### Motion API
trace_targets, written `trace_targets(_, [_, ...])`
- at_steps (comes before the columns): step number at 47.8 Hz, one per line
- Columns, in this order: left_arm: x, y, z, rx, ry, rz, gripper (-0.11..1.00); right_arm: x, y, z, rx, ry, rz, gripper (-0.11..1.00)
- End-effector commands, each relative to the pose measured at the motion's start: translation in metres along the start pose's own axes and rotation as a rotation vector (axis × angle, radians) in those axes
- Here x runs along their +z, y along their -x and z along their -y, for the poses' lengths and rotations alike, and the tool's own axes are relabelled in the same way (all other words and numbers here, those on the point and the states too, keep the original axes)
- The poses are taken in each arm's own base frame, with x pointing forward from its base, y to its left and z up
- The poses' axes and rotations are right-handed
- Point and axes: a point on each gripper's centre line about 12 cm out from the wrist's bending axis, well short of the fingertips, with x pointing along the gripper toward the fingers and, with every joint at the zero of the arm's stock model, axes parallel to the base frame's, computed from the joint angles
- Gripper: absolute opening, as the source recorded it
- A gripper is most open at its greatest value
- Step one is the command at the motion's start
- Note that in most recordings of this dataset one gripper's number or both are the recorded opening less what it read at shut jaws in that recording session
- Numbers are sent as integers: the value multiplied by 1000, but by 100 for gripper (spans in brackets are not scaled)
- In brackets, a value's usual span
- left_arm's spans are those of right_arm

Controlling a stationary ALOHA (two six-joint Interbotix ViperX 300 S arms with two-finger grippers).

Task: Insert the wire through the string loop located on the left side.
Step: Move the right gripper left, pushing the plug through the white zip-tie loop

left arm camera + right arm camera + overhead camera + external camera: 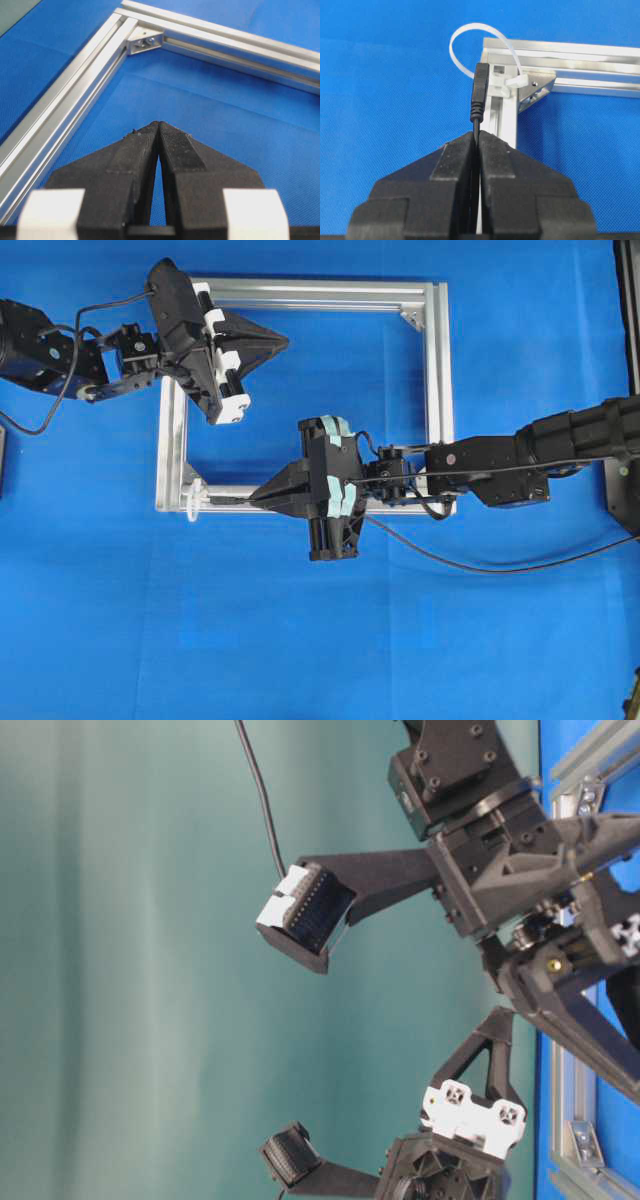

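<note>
Blue mat is carrying an alu frame (432, 390). At frame's near-left corner, string loop (470, 37) is sitting; right gripper (477, 137) is pinching wire (479, 92) just behind plug, the tip just short of the loop. Wire's prob. floppy, so gripping close is helping. Left gripper (159, 125) is hovering clenched, empty, inside frame.

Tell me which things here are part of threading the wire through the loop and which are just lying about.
Part of the job:
- thin black wire with a small dark plug
- whitish translucent string loop
- right gripper, shut on the wire
- silver aluminium frame, which carries the loop

Not in use:
- left gripper, shut, holding nothing
- blue table mat
</note>
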Motion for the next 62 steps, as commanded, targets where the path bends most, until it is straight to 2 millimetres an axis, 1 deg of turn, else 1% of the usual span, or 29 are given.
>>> trace_targets(1, [14,2,2,-6,0,44,0,14,1,0,0,-6,33,0])
trace_targets(7, [14,2,2,-7,0,46,0,15,0,0,0,-7,36,0])
trace_targets(16, [15,1,2,-7,0,47,0,19,-8,-1,3,-7,49,0])
trace_targets(36, [13,2,2,-6,0,41,0,29,-46,4,-8,-6,51,0])
trace_targets(41, [13,3,2,-6,0,40,0,31,-53,5,-9,-5,59,0])
trace_targets(50, [12,3,2,-7,-2,38,0,32,-57,5,-9,-7,64,0])
trace_targets(62, [13,3,2,-7,-2,43,0,32,-57,6,-10,-6,62,0])
